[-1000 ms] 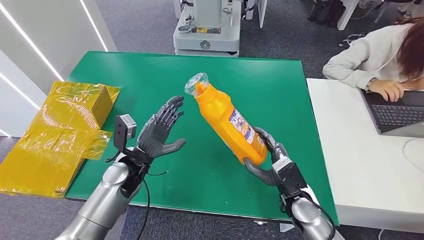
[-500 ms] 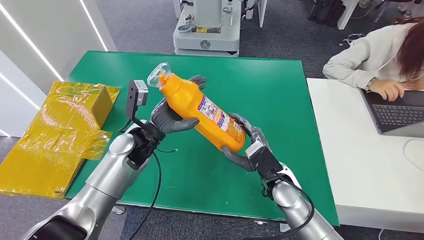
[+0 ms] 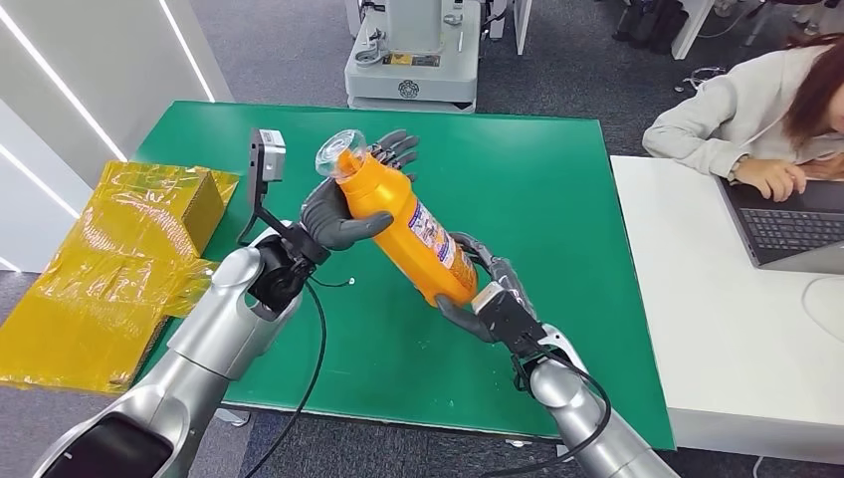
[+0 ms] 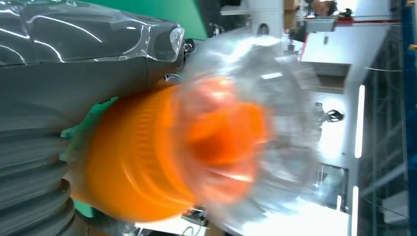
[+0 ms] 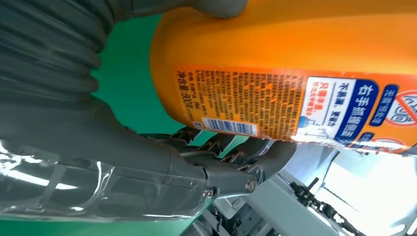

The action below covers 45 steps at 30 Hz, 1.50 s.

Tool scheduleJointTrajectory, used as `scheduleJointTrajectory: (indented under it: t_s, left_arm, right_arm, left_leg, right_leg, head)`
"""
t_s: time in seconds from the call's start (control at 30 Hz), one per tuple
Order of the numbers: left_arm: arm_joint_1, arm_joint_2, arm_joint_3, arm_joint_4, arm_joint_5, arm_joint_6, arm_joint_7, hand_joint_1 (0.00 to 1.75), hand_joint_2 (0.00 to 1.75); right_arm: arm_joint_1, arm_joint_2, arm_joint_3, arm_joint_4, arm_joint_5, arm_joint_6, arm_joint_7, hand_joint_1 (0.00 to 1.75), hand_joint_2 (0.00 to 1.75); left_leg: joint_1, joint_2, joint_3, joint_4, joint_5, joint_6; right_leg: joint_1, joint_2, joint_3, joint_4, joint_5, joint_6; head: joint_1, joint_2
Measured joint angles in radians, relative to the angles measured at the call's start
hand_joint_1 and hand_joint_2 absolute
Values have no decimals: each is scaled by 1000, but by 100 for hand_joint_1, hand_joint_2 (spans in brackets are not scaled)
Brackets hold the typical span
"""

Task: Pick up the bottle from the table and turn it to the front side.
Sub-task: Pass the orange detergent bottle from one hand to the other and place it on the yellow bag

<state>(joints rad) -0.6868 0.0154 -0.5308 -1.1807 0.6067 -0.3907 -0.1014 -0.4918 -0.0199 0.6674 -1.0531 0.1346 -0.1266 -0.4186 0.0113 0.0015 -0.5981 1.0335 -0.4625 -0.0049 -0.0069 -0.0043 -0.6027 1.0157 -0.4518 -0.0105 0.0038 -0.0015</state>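
Observation:
An orange bottle (image 3: 403,224) with a clear cap and a blue-and-white label hangs tilted above the green table (image 3: 537,169), neck toward the far left. My left hand (image 3: 343,204) is nearly open around its shoulder just below the cap, thumb in front and fingers behind. My right hand (image 3: 483,294) grips the bottle's base from below. The left wrist view shows the blurred clear cap and orange neck of the bottle (image 4: 196,147) beside my left hand (image 4: 74,73). In the right wrist view the bottle's label with a barcode (image 5: 275,108) lies against my right hand (image 5: 162,157).
A yellow plastic-wrapped box (image 3: 119,259) lies off the table's left edge. A white table (image 3: 717,329) adjoins on the right, where a person (image 3: 746,110) sits at a laptop (image 3: 786,224). A grey machine base (image 3: 413,60) stands beyond the far edge.
My left hand is still nearly open around the bottle's shoulder. Both hands have swung the bottle steeper, its neck now slightly further right, while my right hand keeps hold of the base.

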Motion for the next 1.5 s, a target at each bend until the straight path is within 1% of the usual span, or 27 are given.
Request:
scheduleJointTrajectory:
  t_s: [0.1, 0.27, 0.4, 0.53, 0.67, 0.7, 0.8, 0.83, 0.97, 1.07, 1.13, 1.23, 1.27, 1.37, 1.5]
  left_arm:
    - [-11, -5, -3, 0, 18, 9, 0, 173, 175]
    - [-11, -26, -13, -11, 9, 56, -15, 175, 175]
    - [-2, -52, -18, -32, -14, 94, -24, 175, 175]
    - [9, -66, -18, -45, -46, 100, -27, 175, 175]
    - [15, -74, -18, -47, -63, 97, -31, 175, 175]
    - [15, -74, -18, -47, -66, 97, -32, 175, 175]
    - [16, -76, -18, -47, -80, 96, -40, 175, 175]
    - [16, -76, -19, -47, -101, 99, -50, 175, 175]
    - [14, -77, -24, -47, -282, 143, -125, 175, 175]
    - [11, -75, -25, -47, -391, 187, -151, 175, 175]
    - [4, -70, -26, -47, -563, 266, -173, 175, 175]
    - [-12, -48, -21, -47, -896, 404, -205, 175, 175]
    - [-17, -41, -16, -47, -963, 425, -212, 175, 175]
    - [-29, -22, -7, -46, -1075, 463, -215, 175, 175]
    - [-55, 18, -2, -35, -1288, 543, -213, 175, 175]
  right_arm:
    - [1, 0, 0, 14, 13, -15, 7, 169, 175]
    - [2, 0, -1, 24, 18, -30, 5, 169, 175]
    - [3, 2, -9, 26, 27, -43, 6, 163, 175]
    - [14, 6, -27, 21, 49, -49, 11, 156, 175]
    - [31, 7, -51, 9, 64, -52, 13, 157, 175]
    - [35, 7, -56, 6, 67, -53, 13, 147, 175]
    - [41, 7, -66, -1, 71, -53, 13, 29, 175]
    - [43, 7, -69, -4, 72, -52, 14, 0, 175]
    - [56, 8, -92, -28, 72, -41, 17, 0, 175]
    - [67, 8, -108, -51, 73, -36, 17, 0, 175]
    - [77, 8, -120, -72, 76, -25, 15, 0, 175]
    - [106, 8, -141, -123, 89, -1, 14, 0, 175]
    - [115, 8, -148, -141, 93, 5, 16, 0, 175]
    - [135, 7, -162, -183, 98, 15, 15, 0, 175]
    - [163, -11, -171, -250, 69, 28, -15, 0, 175]
  left_leg:
    - [0, 0, 0, 0, 0, 0]
    - [0, 0, 0, 0, 0, 0]
    - [0, 0, 0, 0, 0, 0]
    - [0, 0, 0, 0, 0, 0]
    - [0, 0, 0, 0, 0, 0]
    - [0, 0, 0, 0, 0, 0]
    - [0, 0, 0, 0, 0, 0]
    - [0, 0, 0, 0, 0, 0]
    - [0, 0, 0, 0, 0, 0]
    - [0, 0, 0, 0, 0, 0]
    - [0, 0, 0, 0, 0, 0]
    - [0, 1, 0, 0, 0, 0]
    - [0, 1, 0, 0, 0, 0]
    - [0, 0, 0, 0, 0, 0]
    - [0, 2, 0, 0, 0, 0]
  right_leg:
    - [0, 0, 0, 0, 0, 0]
    - [0, 0, 0, 0, 0, 0]
    - [0, 0, 0, 0, 0, 0]
    - [0, 0, 0, 0, 0, 0]
    - [0, 0, 0, 0, 0, 0]
    - [0, 0, 0, 0, 0, 0]
    - [0, 0, 0, 0, 0, 0]
    - [0, 0, 0, 0, 0, 0]
    - [0, 0, 0, 0, 0, 0]
    - [0, 0, 0, 0, 0, 0]
    - [0, 0, 0, 0, 0, 0]
    - [0, 1, 0, 0, 0, 0]
    - [0, 1, 0, 0, 0, 0]
    - [0, 0, 0, 0, 0, 0]
    - [0, 2, -1, 0, 0, 0]
  head:
    - [0, 0]
    - [0, 0]
    - [0, 0]
    - [0, 0]
    - [0, 0]
    - [0, 0]
    - [0, 0]
    - [0, 0]
    - [0, 0]
    - [0, 0]
    - [0, 0]
    - [0, 0]
    - [0, 0]
    - [0, 0]
    - [0, 0]
